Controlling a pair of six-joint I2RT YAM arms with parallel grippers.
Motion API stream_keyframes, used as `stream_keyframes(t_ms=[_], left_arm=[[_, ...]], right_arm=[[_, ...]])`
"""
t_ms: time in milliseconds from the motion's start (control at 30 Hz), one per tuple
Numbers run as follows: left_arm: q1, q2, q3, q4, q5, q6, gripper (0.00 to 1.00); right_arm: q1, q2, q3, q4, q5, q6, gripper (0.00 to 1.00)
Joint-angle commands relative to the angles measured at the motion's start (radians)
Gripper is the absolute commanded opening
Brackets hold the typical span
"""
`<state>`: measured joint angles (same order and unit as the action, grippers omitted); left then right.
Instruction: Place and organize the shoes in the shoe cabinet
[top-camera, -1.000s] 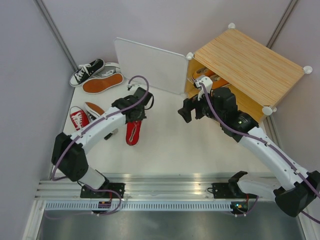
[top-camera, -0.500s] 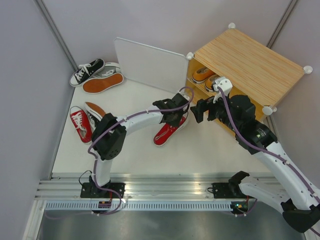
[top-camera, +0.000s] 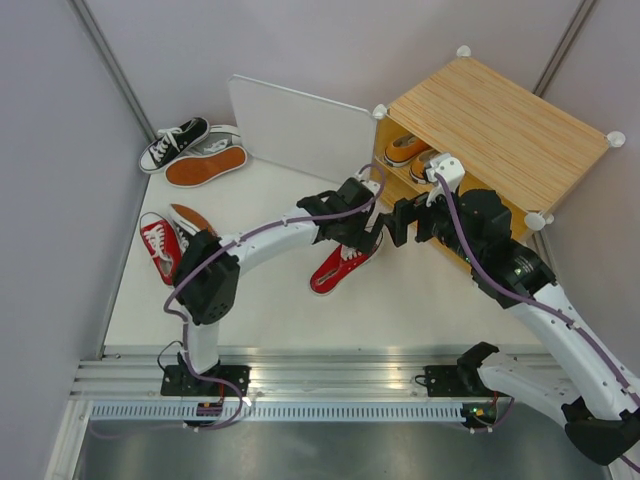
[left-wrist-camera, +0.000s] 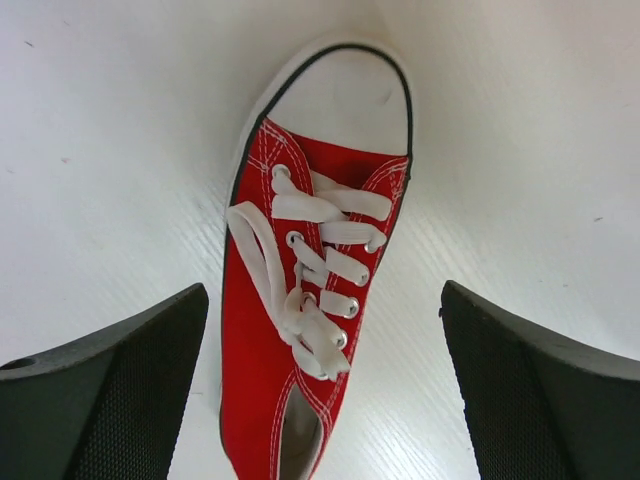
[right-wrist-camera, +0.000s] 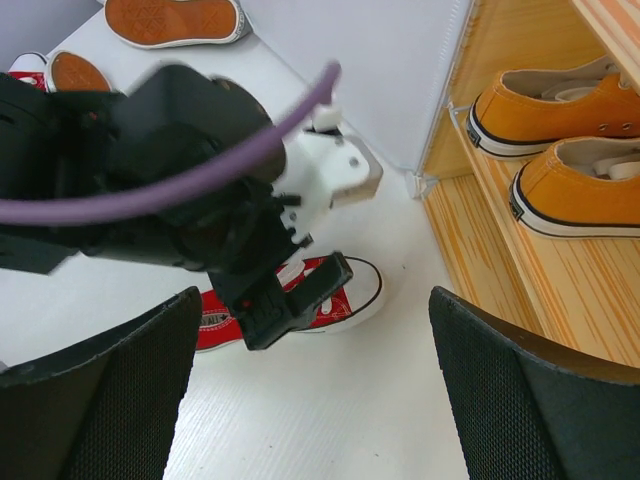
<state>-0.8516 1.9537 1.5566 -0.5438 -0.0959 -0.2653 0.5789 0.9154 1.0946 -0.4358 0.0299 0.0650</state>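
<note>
Your left end effector (left-wrist-camera: 322, 292) hangs directly over the red canvas sneaker with white laces (left-wrist-camera: 305, 300), jaws spread wide, gripping nothing. The sneaker lies sole-down on the white desk (top-camera: 280, 310), just in front of the light wood-grain shoe cabinet (top-camera: 500, 120). Its long axis runs between the fingers, toe towards the cabinet. Your right end effector (top-camera: 395, 225), also spread and empty, is held high above the desk, nearer the shelf.
</note>
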Motion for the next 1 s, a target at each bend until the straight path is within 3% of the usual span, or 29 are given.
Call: stream_keyframes(t_ms=[0, 300, 433, 600, 767, 967], left_arm=[[0.063, -0.148, 0.037, 0.039, 0.033, -0.034, 1.00], [0.364, -0.349, -0.110, 0.044, 0.154, -0.130, 1.00], [0.496, -0.467, -0.245, 0.050, 0.153, -0.124, 1.00], [0.620, -0.656, -0.447, 0.076, 0.044, -0.094, 1.00], [0.640, -0.782, -0.618, 0.139, -0.074, -0.120, 1.00], [0.640, -0.782, -0.593, 0.123, -0.068, -0.106, 1.00]], right_arm=[[0.004, 0.011, 0.060, -0.003, -0.013, -0.014, 0.98], [0.012, 0.109, 0.077, -0.003, -0.070, 0.009, 0.98], [0.120, 0.212, 0.059, -0.023, 0.054, 0.024, 0.98], [0.281, 0.347, -0.001, 0.071, 0.103, 0.131, 0.94], [0.444, 0.525, 0.005, 0.138, 0.192, 0.185, 0.88], [0.496, 0.700, 0.089, 0.097, 0.252, 0.282, 0.77]])
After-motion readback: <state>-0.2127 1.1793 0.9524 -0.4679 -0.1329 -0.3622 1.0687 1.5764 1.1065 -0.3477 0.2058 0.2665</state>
